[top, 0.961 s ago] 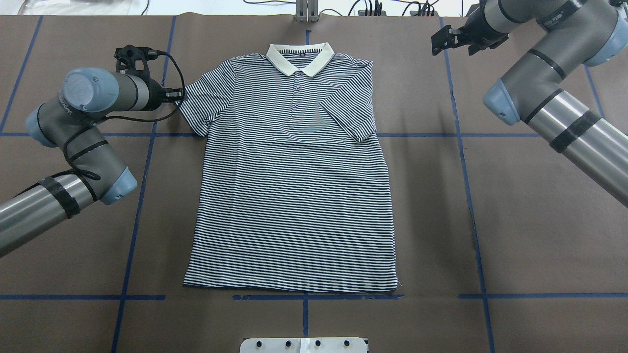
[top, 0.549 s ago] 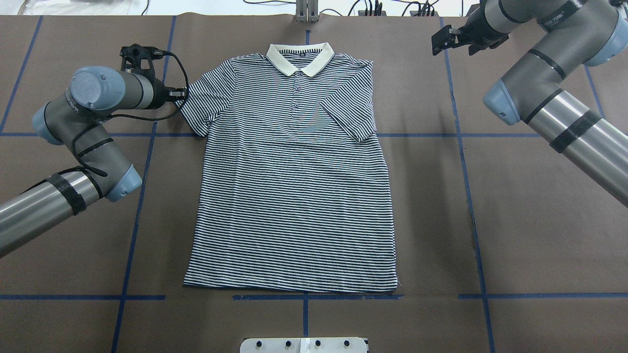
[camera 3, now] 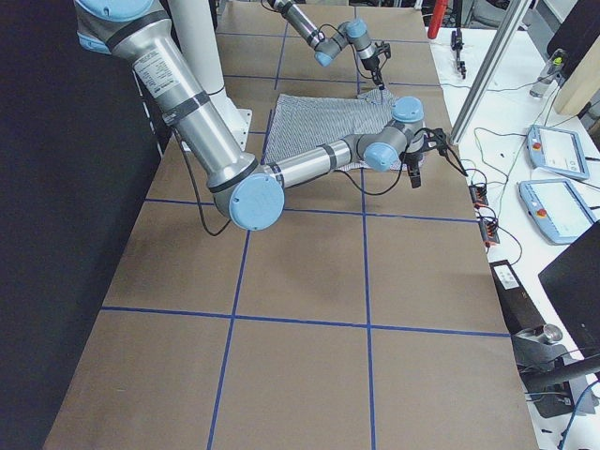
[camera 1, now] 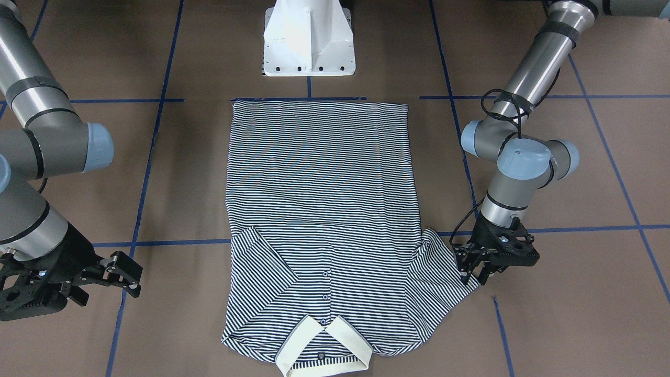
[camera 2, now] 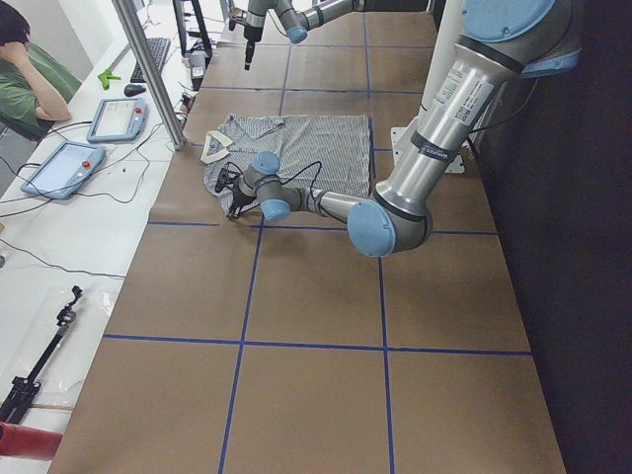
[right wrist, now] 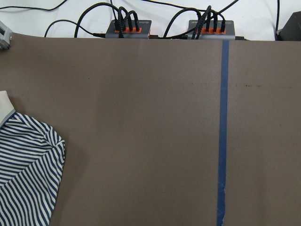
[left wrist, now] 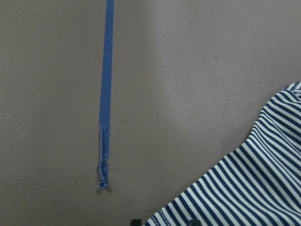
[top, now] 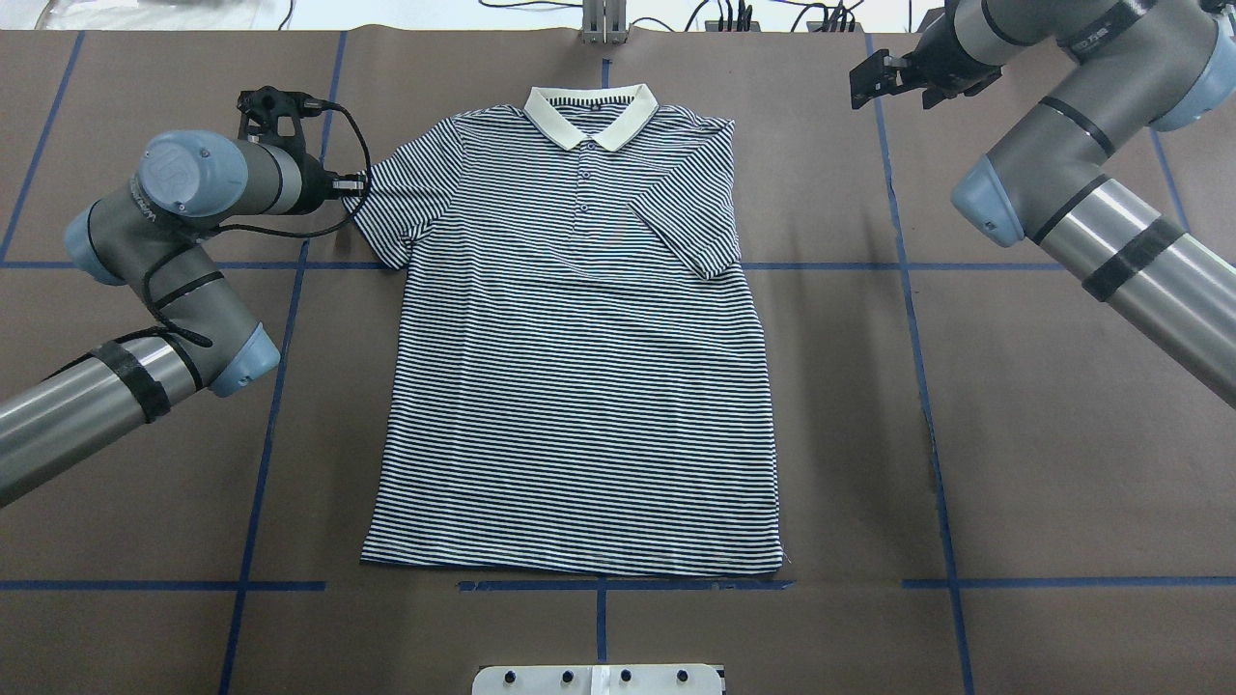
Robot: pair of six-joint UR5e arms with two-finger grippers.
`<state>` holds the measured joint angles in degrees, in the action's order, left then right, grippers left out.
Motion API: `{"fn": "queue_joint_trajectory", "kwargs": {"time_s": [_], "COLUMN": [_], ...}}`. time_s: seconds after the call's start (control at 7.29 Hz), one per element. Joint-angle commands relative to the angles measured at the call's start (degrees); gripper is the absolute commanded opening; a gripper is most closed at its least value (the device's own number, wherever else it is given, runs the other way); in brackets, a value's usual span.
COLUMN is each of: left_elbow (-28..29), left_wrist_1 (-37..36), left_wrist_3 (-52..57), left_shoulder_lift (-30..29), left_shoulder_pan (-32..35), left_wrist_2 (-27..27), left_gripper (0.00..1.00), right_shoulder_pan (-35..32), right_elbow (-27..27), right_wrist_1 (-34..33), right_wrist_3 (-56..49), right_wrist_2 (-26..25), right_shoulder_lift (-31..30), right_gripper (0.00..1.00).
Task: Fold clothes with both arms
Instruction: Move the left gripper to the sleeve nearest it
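Shirt: the striped polo shirt point(top: 579, 386) lies flat, front up, in the middle of the table point(top: 1062, 434). In the overhead view its cream collar point(top: 591, 116) is at the top and its hem at the bottom.
Sleeves: the sleeve on the right of the overhead view point(top: 686, 232) is folded in over the chest. The other sleeve point(top: 396, 208) is spread out to the left.
Left gripper: the left gripper point(camera 1: 472, 275) is low at the cuff of the spread sleeve. Its jaws stand a narrow way apart, and in the wrist view the sleeve's hem lies between the two tips.
Right gripper: the right gripper point(camera 1: 125, 275) is above bare table at the upper right of the overhead view, well apart from the shirt, with its jaws parted and holding nothing.
Table: brown covering marked with blue tape lines point(top: 917, 338).
Base: a white pedestal point(camera 1: 309, 42) stands just beyond the hem.
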<state>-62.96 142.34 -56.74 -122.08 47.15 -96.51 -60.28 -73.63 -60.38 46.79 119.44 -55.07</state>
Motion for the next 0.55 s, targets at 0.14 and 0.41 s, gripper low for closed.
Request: {"fn": "queue_joint_trajectory", "kwargs": {"time_s": [0.14,0.41], "left_elbow": [-2.33,-6.37], "left_wrist_1": [-1.09,-14.82], "left_wrist_3": [3.74,2.87], "left_shoulder_lift": [-0.78,-6.38], "left_shoulder_pan": [0.04,-0.04], "left_wrist_2": [-0.26,-0.09], "left_gripper": [0.00,0.00], "right_shoulder_pan": [-0.02,-0.02], "right_elbow": [-0.11,-0.37], "right_wrist_1": [0.00,0.00], "right_wrist_3": [0.05,0.14], "right_wrist_2": [0.00,-0.18], "right_shoulder_lift": [-0.12,-0.65], "right_gripper": [1.00,1.00]}}
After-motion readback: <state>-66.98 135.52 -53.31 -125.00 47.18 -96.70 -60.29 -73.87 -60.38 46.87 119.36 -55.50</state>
